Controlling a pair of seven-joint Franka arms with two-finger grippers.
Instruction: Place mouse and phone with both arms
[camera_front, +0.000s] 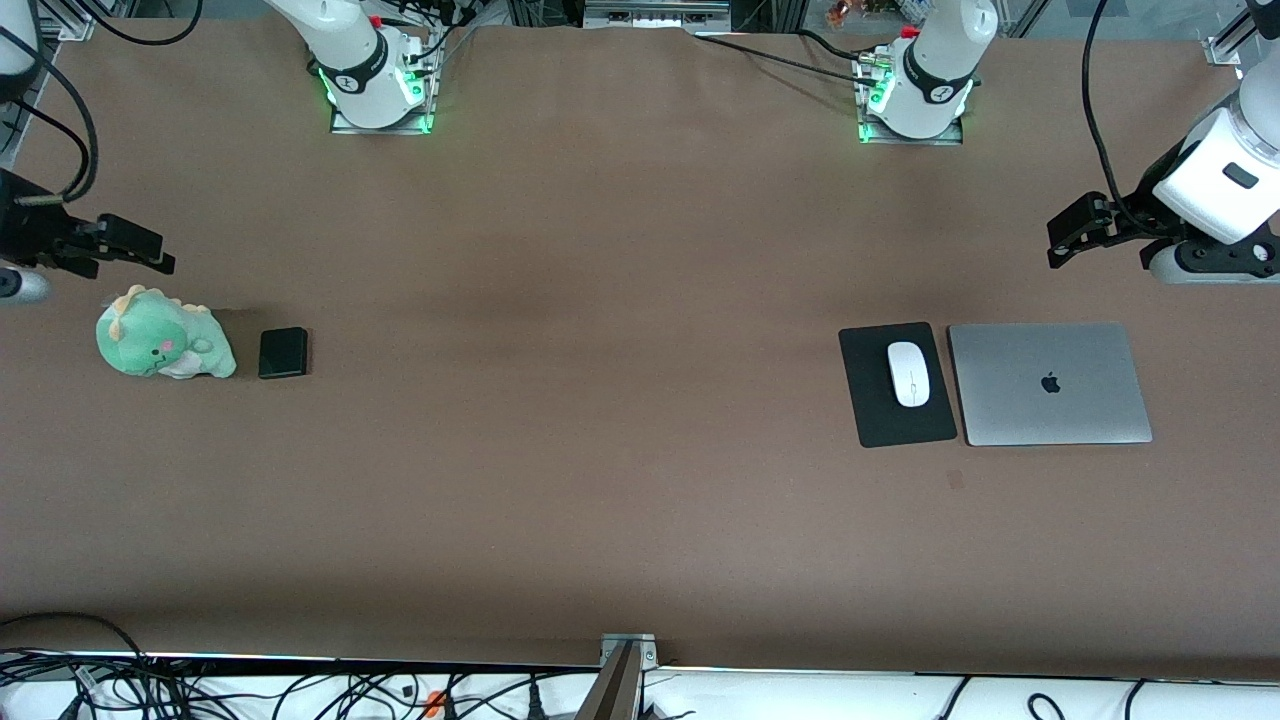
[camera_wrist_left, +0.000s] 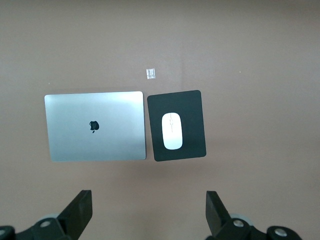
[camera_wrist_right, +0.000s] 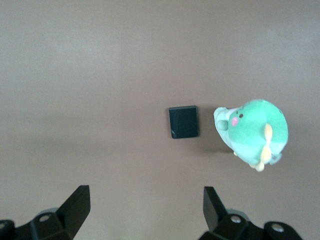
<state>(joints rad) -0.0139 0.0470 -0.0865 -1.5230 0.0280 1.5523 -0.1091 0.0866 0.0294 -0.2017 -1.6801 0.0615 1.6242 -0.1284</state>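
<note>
One plush dinosaur (camera_front: 163, 346) flanks the phone (camera_front: 284, 353); laptop (camera_front: 1049, 384) adjoins mouse pad (camera_front: 870, 400).

One mouse (camera_front: 909, 373), one phone (camera_front: 283, 353).

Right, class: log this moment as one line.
mouse: on pad | phone: beside plush | left gripper: open | right gripper: open

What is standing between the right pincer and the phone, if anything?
Nothing visible. The right pincer hangs open above bare table, and the phone lies flat in plain sight below. The green plush dinosaur sits close beside the phone, toward the right arm's end, not over it.
</note>
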